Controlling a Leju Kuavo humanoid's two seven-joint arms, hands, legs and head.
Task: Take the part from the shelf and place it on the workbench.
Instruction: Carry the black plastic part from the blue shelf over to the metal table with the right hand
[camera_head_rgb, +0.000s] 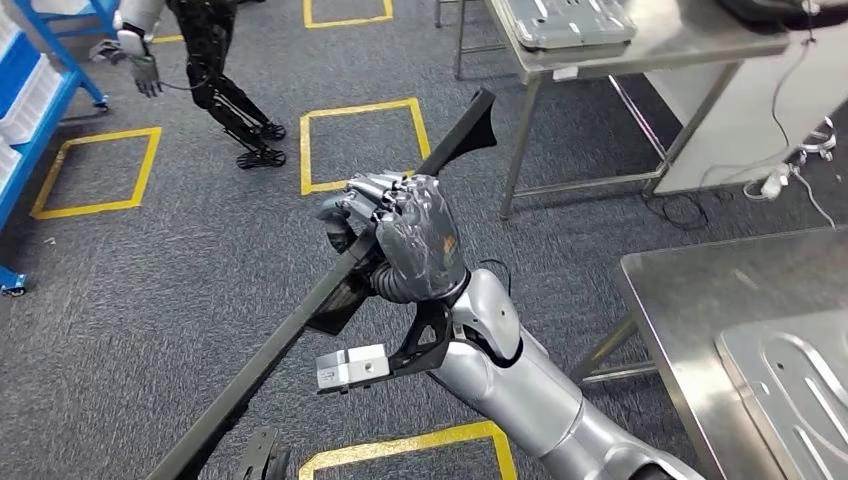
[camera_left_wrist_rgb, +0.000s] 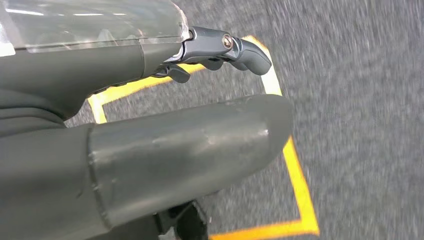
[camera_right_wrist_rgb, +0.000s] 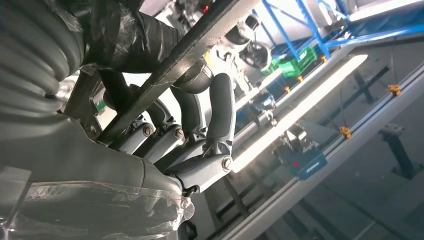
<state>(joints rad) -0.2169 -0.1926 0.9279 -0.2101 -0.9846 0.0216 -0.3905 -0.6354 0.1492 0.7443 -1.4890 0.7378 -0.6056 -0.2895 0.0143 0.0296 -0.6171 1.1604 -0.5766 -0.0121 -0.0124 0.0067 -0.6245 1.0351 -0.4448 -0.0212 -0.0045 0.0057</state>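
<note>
The part (camera_head_rgb: 280, 350) is a long, flat black bar with a flared far end, held slanting over the carpet. My right hand (camera_head_rgb: 400, 235) grips it around the middle, fingers wrapped over the top. In the right wrist view the bar (camera_right_wrist_rgb: 200, 40) runs across the curled fingers (camera_right_wrist_rgb: 215, 125) of the right hand (camera_right_wrist_rgb: 165, 145). The steel workbench (camera_head_rgb: 690, 290) stands to my right, apart from the bar. My left hand (camera_left_wrist_rgb: 150, 125) hangs over the floor with its fingers (camera_left_wrist_rgb: 235, 47) stretched out and nothing in them.
A grey moulded tray (camera_head_rgb: 800, 380) lies on the workbench. A second steel table (camera_head_rgb: 670, 40) with a tray stands at the back right. Another humanoid robot (camera_head_rgb: 215, 70) stands at the back left beside a blue shelf (camera_head_rgb: 35, 110). Yellow tape squares (camera_head_rgb: 365, 145) mark the carpet.
</note>
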